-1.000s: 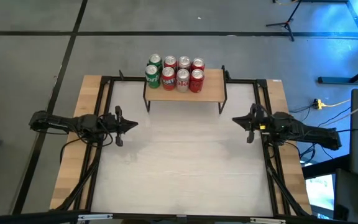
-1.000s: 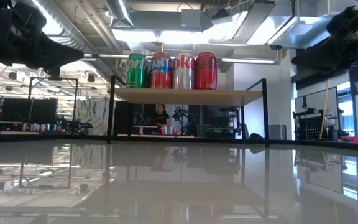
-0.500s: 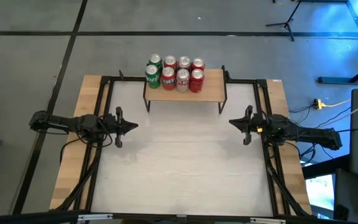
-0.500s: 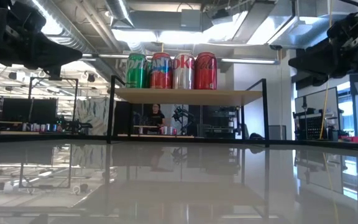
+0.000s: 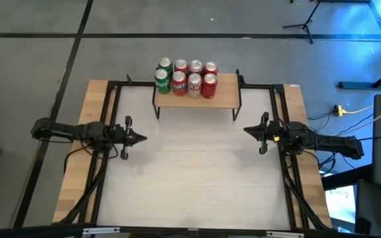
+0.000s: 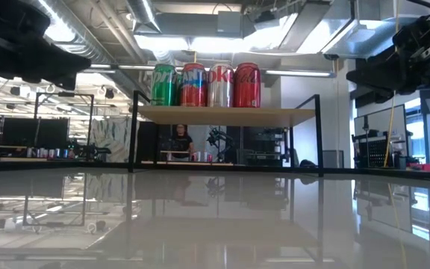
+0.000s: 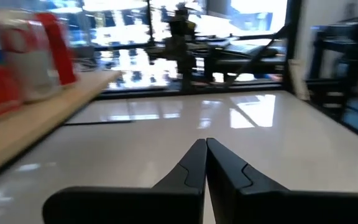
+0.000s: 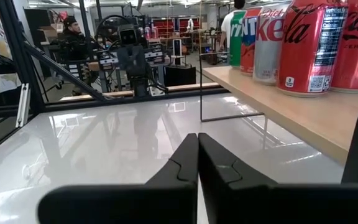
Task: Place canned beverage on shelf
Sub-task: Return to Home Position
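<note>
Several cans (image 5: 186,77), green, red and silver, stand upright in two rows on the left and middle of the shelf (image 5: 225,96), a light-wood board on thin black legs at the table's far edge. In the low view the cans (image 6: 206,84) leave the shelf (image 6: 226,116) top's right end bare. My left gripper (image 5: 144,138) hovers shut and level over the table's left side, pointing toward the middle. My right gripper (image 5: 245,130) hovers shut and level on the right side, facing it. Each wrist view shows its own shut tips, left (image 7: 205,146) and right (image 8: 197,140), with nothing between them.
The white tabletop (image 5: 194,172) lies bare between the two arms. Black frame rails (image 5: 104,132) run along the table's left and right sides. The shelf's right end (image 8: 291,112) carries no cans. A person (image 6: 179,138) stands in the room beyond the shelf.
My left gripper has turned at the wrist, its shut tips swinging a little toward the table's near edge. My right gripper has edged slightly toward the table's middle and then kept still. The cans and shelf have not moved.
</note>
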`<action>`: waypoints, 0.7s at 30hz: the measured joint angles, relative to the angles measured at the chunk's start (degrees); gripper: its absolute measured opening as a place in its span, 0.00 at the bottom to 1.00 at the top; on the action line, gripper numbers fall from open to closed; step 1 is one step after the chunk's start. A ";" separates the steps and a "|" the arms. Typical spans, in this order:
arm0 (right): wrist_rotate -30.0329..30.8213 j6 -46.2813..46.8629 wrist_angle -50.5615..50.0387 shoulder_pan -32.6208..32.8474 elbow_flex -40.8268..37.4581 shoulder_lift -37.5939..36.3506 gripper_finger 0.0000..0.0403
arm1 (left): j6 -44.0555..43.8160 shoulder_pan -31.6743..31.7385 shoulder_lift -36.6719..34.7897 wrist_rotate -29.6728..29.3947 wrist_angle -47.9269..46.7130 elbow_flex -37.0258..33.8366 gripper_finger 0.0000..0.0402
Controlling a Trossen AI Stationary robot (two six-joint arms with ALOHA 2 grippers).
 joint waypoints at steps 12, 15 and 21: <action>-0.02 0.00 0.01 0.00 0.00 0.00 0.01 | -0.17 6.03 -0.02 -1.85 0.34 0.01 0.01; 0.00 0.02 0.01 0.00 0.00 0.00 0.01 | -0.08 6.65 0.16 -2.03 0.36 0.01 0.01; 0.00 0.02 0.01 0.00 0.00 -0.02 0.01 | -0.07 6.67 0.11 -2.29 0.43 0.01 0.01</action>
